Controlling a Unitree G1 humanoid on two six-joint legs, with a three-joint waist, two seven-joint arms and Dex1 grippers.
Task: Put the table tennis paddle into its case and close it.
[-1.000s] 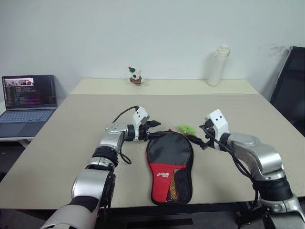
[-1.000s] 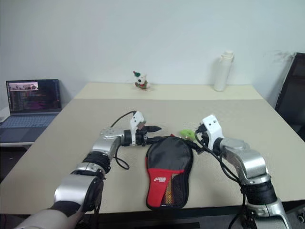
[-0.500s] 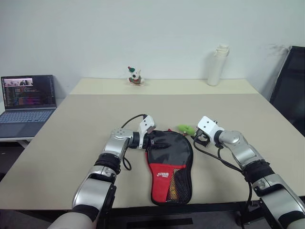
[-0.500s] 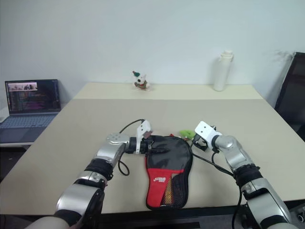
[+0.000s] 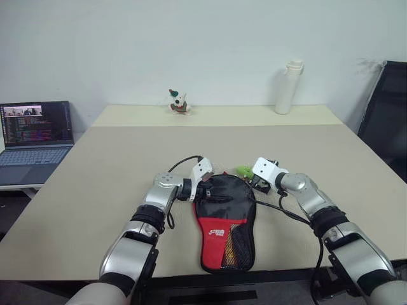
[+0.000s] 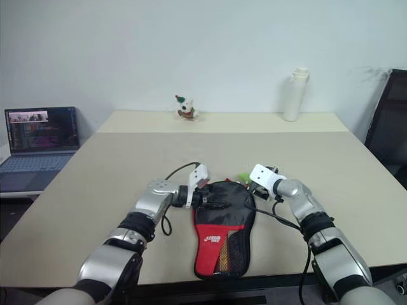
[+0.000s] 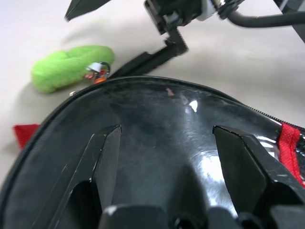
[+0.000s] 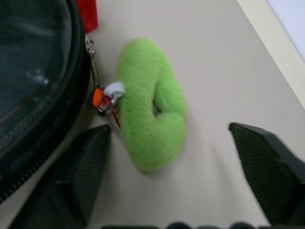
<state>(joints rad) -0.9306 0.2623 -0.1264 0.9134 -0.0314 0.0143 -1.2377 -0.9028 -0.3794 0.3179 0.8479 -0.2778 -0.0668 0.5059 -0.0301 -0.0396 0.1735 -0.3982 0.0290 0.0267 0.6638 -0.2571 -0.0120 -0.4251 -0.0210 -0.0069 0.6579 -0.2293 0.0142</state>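
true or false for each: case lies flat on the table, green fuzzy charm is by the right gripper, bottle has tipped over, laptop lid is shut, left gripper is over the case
1. The case lies flat on the table. True.
2. The green fuzzy charm lies in front of the right gripper. True.
3. The bottle has tipped over. False: it stands upright at the far edge.
4. The laptop is shut. False: its lit screen is up.
5. The left gripper is over the case's round end, fingers spread. True.

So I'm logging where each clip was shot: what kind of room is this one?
Likely an office or lab workroom: a wide beige table against a plain white wall, an open laptop showing code beside it, and a black office chair at the far right. A white bottle stands at the back.
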